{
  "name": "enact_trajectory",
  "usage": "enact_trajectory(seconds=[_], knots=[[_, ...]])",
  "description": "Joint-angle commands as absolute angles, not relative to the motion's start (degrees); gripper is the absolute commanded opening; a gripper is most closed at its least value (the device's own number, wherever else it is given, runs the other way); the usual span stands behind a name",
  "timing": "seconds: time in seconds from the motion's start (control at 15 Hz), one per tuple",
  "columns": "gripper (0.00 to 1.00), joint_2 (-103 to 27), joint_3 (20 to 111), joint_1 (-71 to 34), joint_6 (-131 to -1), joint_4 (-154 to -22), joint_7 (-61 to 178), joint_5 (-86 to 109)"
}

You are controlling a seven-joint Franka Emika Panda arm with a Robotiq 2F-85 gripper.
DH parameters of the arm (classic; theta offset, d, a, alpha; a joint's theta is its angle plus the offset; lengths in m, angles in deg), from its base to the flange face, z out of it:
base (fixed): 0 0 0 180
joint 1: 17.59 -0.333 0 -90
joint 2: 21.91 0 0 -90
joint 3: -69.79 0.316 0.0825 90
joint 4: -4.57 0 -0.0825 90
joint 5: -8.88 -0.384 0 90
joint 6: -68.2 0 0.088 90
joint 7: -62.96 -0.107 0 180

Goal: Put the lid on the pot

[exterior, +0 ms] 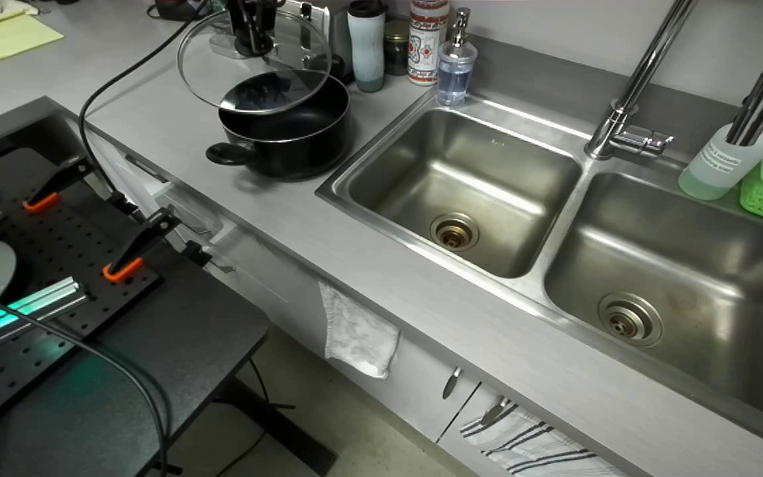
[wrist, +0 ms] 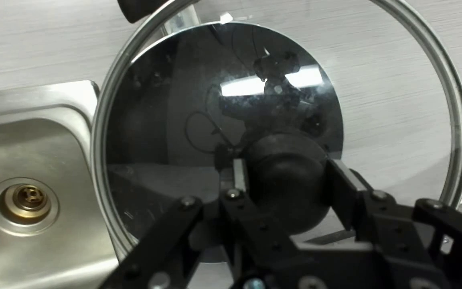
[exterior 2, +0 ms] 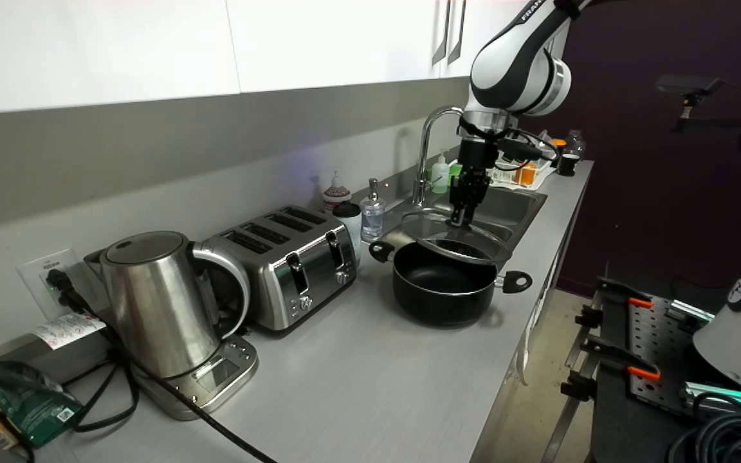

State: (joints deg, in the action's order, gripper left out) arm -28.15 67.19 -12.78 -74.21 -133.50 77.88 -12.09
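Observation:
The see-through lid (exterior: 289,83) with its thin metal rim is held in the air above the black pot (exterior: 289,156). In an exterior view the lid (exterior 2: 480,247) looks tilted and sits over the sink-side part of the pot (exterior 2: 444,302), whose near part shows uncovered. My gripper (wrist: 289,176) is shut on the lid's dark centre knob (wrist: 291,196). It also shows in both exterior views (exterior: 254,43) (exterior 2: 462,215), pointing down. In the wrist view the pot's dark interior shows through the lid (wrist: 231,60), off to the left of the rim's centre.
The steel sink (exterior: 381,222) lies beside the pot. The toaster (exterior 2: 312,273), kettle (exterior 2: 148,308), white tumbler (exterior: 367,46) and soap dispenser (exterior: 456,69) stand along the wall side. The pot's side handles (exterior 2: 516,281) (exterior 2: 381,251) stick out. A black cable (exterior: 110,83) crosses the counter.

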Motion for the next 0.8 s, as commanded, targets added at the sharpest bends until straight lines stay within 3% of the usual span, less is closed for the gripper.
enact_trajectory(seconds=[0.0, 0.73], knots=[[0.26, -31.7, 67.3, -12.3, -72.1, -128.8, 75.0, -11.4], [0.26, -40.1, 67.0, -14.0, -72.0, -122.3, 63.9, -1.4]])
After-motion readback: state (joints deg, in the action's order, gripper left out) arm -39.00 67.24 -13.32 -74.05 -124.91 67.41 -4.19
